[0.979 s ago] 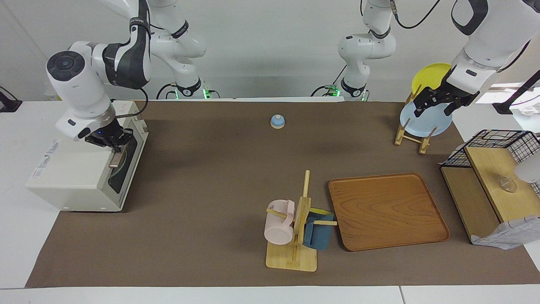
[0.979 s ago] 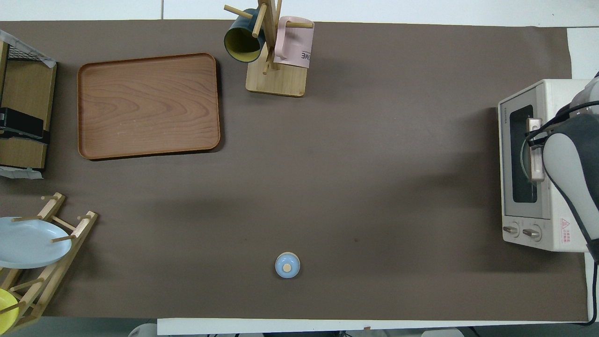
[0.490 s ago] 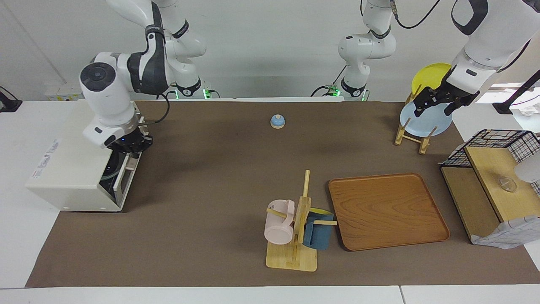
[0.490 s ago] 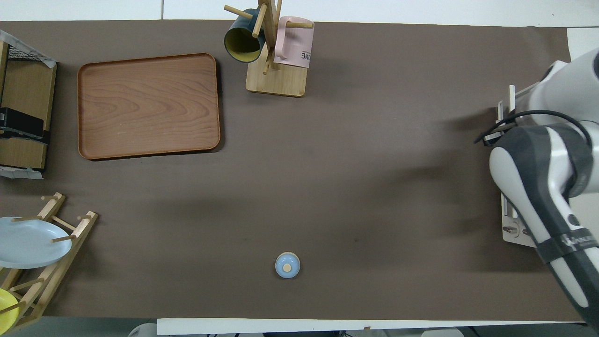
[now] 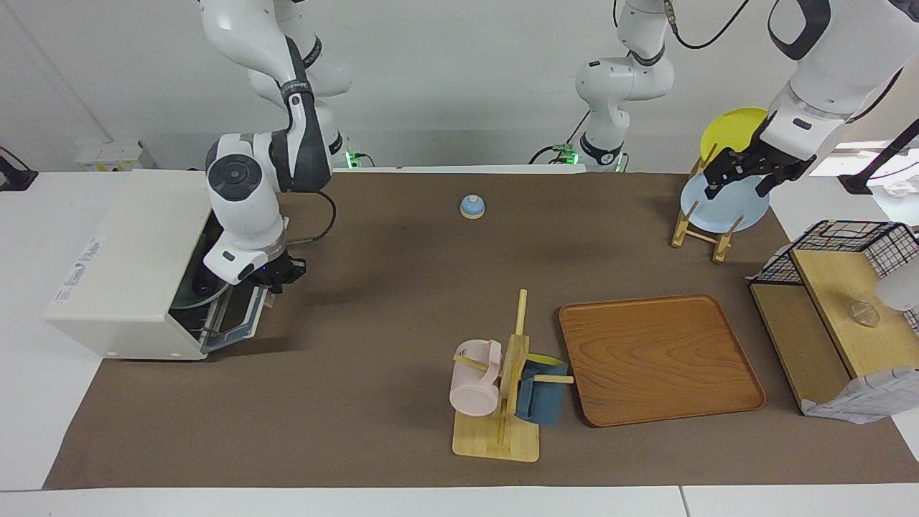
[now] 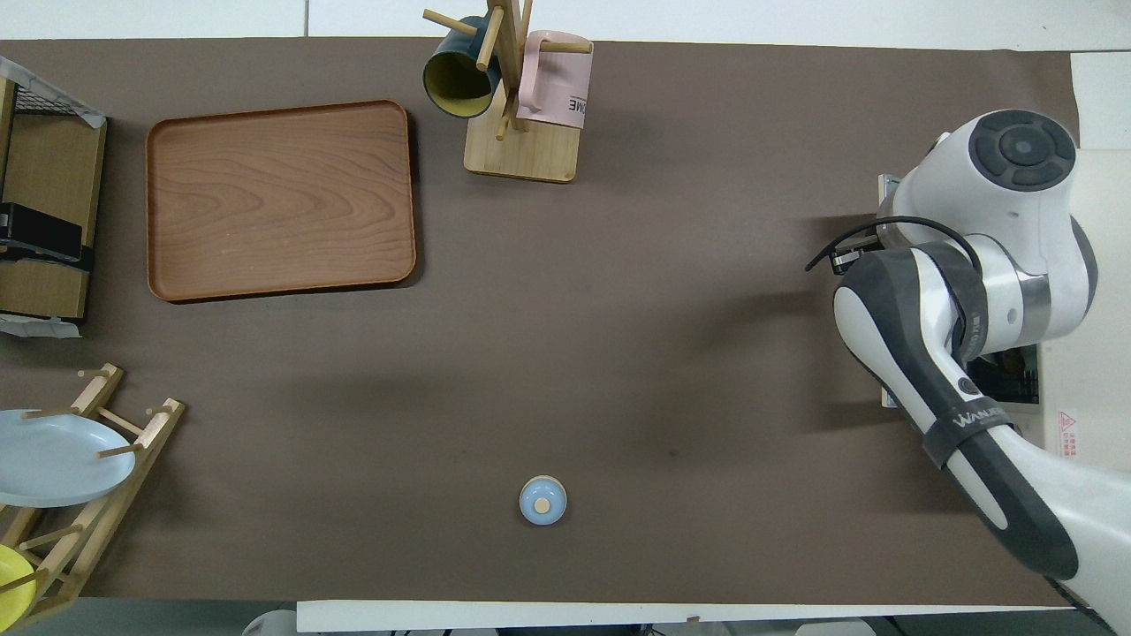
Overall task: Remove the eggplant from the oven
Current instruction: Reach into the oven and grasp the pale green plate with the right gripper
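The eggplant cannot be seen inside the oven (image 5: 129,266) at the worktop's right-arm end; the right tool (image 5: 276,280), clamped on the half-lowered door (image 5: 233,323), is nearest, while the left tool (image 5: 743,176) hangs wide open over the plate rack (image 5: 700,230).

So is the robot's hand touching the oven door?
Touching. In the facing view the right gripper is shut on the handle edge of the oven door, which hangs partly open.

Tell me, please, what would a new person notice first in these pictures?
Most striking is the right gripper, shut at the top edge of the oven's door, which stands partly open at the right arm's end of the table. Next, the wooden tray beside the mug stand. The left gripper waits, open, over the plate rack.
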Controlling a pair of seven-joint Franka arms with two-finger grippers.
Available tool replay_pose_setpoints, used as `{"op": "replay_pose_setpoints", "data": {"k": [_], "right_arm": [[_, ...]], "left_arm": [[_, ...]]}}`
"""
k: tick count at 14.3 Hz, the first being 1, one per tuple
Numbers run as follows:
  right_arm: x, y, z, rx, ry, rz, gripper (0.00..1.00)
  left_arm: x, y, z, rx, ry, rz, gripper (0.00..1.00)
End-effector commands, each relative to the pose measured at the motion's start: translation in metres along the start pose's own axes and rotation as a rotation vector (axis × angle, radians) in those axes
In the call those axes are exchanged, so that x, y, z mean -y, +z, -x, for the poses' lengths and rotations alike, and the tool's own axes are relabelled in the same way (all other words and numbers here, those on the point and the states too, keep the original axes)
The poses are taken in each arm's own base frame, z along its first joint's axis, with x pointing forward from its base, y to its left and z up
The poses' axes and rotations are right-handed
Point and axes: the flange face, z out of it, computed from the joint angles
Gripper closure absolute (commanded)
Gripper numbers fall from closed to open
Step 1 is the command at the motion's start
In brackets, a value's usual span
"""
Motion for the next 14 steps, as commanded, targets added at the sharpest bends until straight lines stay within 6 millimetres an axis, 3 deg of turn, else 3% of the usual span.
{"op": "replay_pose_setpoints", "data": {"k": [1,5,6,8,9,11,12,14], "right_arm": [[-0.008,0.028,-0.012,-0.016,0.032,0.004,1.0],[0.032,0.033,-0.02,-0.028,0.074,-0.015,1.0],[0.045,0.027,-0.023,-0.037,0.072,-0.018,1.0],[0.067,0.0,-0.026,-0.046,0.081,-0.024,0.9],[0.056,-0.013,-0.021,-0.026,0.097,-0.016,0.75],[0.014,-0.037,-0.001,0.005,0.156,-0.011,0.53],[0.001,-0.042,0.009,0.054,0.172,-0.008,0.51],[-0.023,-0.033,0.022,0.111,0.185,-0.002,0.5]], "left_arm": [[0.002,-0.001,0.003,0.007,-0.006,-0.003,0.0],[0.002,-0.001,0.003,0.007,-0.006,-0.003,0.0],[0.002,-0.001,0.003,0.009,-0.006,-0.003,0.0],[0.002,-0.001,0.003,0.007,-0.006,-0.003,0.0],[0.002,-0.001,0.003,0.007,-0.006,-0.003,0.0],[0.002,-0.001,0.003,0.009,-0.006,-0.003,0.0],[0.002,-0.001,0.003,0.009,-0.006,-0.003,0.0],[0.002,-0.001,0.003,0.007,-0.006,-0.003,0.0]]}}
